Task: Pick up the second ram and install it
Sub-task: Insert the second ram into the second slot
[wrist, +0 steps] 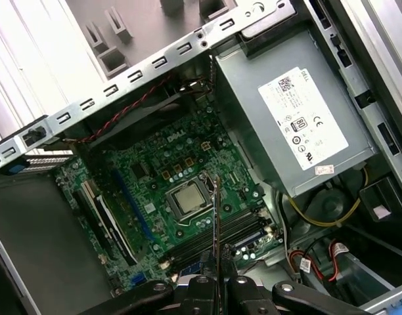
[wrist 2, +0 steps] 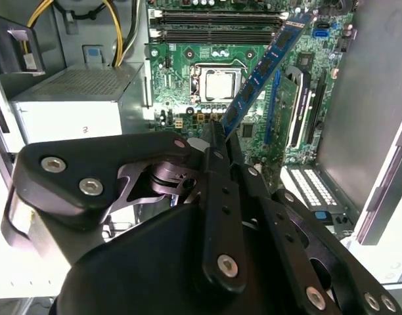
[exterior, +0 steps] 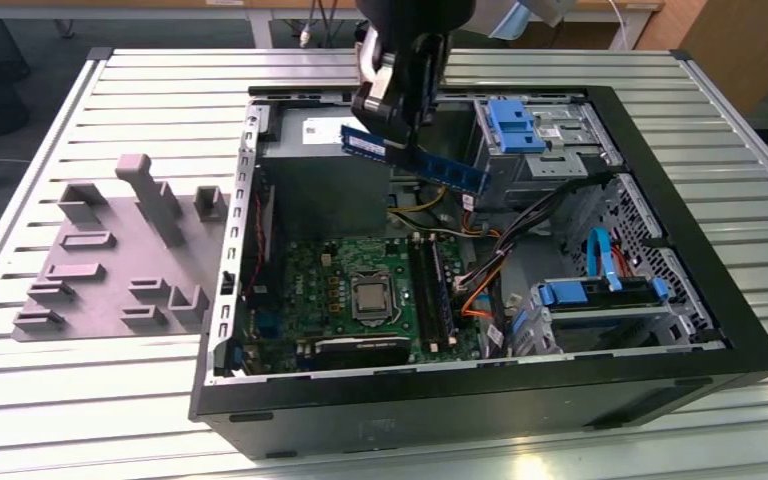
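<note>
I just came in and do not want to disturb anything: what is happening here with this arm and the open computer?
The robot arm's claw is shut on the second ram and holds it in the air above the open computer case, slanted. The stick is not yet in the memory slots on the motherboard below. A grey tray lies beside the case, on the exterior view's left.

The exterior view stands off above the surface (exterior: 144,70) and looks down at a slant into the open computer case (exterior: 491,400), far enough back to take in the whole of it. Both wrist views sit close behind the end effector (wrist 2: 217,134), sighting along the clamped second ram (wrist 2: 260,72) to the motherboard (wrist: 155,170). All three views share its processor (exterior: 372,297).
</note>
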You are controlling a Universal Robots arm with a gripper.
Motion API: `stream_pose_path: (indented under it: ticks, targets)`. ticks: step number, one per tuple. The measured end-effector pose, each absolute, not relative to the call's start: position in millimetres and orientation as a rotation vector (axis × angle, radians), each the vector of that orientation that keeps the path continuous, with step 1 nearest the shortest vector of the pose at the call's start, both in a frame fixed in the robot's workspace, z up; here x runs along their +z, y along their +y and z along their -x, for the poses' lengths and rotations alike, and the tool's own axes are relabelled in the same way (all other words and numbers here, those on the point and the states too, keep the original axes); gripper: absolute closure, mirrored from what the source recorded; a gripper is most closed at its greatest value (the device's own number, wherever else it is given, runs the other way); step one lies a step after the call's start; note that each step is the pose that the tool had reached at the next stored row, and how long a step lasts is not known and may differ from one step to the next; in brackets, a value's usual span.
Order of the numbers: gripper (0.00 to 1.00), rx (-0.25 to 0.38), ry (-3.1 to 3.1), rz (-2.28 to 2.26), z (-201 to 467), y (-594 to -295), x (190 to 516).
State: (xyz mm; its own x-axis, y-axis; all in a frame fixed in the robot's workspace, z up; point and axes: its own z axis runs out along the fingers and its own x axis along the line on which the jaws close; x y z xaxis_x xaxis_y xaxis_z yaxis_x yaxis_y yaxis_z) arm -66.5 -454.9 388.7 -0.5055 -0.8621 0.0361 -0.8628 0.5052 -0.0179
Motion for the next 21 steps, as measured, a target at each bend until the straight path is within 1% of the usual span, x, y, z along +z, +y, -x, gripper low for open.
stream_pose_path:
  ticks: [21]
  targets:
    - [0.86, 0.060, -2.799, -1.361, 66.5, -454.9, 388.0]
